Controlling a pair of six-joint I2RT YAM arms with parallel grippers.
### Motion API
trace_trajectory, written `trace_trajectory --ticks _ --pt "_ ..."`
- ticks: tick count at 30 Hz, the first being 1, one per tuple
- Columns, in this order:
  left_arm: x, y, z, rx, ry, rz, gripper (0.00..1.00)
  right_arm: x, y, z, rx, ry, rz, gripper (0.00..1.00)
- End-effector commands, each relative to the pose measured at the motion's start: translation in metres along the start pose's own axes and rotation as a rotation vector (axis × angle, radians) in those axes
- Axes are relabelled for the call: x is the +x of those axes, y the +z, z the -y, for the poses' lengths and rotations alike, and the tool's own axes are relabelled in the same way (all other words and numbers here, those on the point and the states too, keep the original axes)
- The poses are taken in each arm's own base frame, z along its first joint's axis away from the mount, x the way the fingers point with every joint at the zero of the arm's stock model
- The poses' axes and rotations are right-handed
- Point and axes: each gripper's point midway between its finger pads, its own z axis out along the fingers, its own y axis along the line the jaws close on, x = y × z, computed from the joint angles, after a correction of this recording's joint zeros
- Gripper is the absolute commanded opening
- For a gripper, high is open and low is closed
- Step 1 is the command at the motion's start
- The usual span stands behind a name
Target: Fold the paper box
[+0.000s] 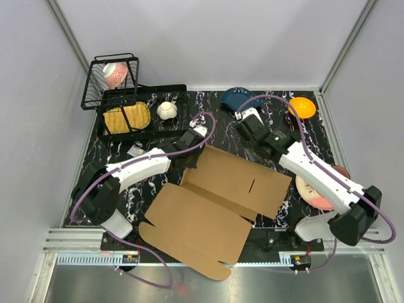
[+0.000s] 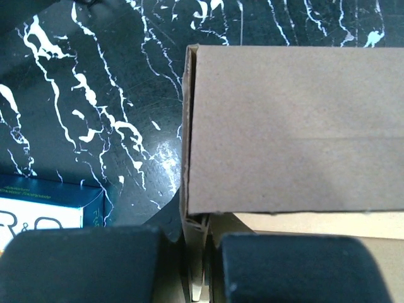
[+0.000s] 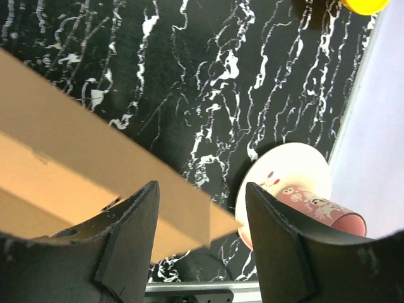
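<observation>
The paper box (image 1: 214,196) lies as a large brown cardboard sheet with flaps and a slit across the middle of the marbled black table. My left gripper (image 1: 192,142) is at its far left corner, shut on the cardboard edge. In the left wrist view that gripper (image 2: 202,265) has folded layers of the paper box (image 2: 297,126) pinched between its dark pads. My right gripper (image 1: 251,129) hovers near the box's far edge. Seen from the right wrist, this gripper (image 3: 202,189) is open, with the paper box (image 3: 76,158) below it and nothing between its fingers.
A black wire basket (image 1: 95,82) holding a pink cup stands at the back left, beside a black rack (image 1: 177,110) with a yellow plate and a white bowl (image 1: 166,110). A blue dish (image 1: 235,98) and an orange object (image 1: 302,107) sit at the back. A plate (image 3: 284,170) lies at the right.
</observation>
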Motion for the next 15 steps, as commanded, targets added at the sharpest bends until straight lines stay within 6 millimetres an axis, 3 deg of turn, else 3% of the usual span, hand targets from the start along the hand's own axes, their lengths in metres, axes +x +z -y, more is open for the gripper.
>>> trace_trajectory --ticks 1,8,15 --pt "-0.022 -0.009 -0.015 -0.040 -0.110 0.108 0.00 -0.021 -0.025 -0.001 -0.104 0.121 0.132 0.63" --pt "-0.044 -0.014 -0.032 -0.083 -0.252 0.197 0.00 -0.037 -0.047 0.004 -0.155 0.178 0.238 0.66" --pt "-0.045 -0.010 -0.041 -0.065 -0.246 0.130 0.00 -0.022 -0.035 0.003 -0.127 0.099 0.186 0.70"
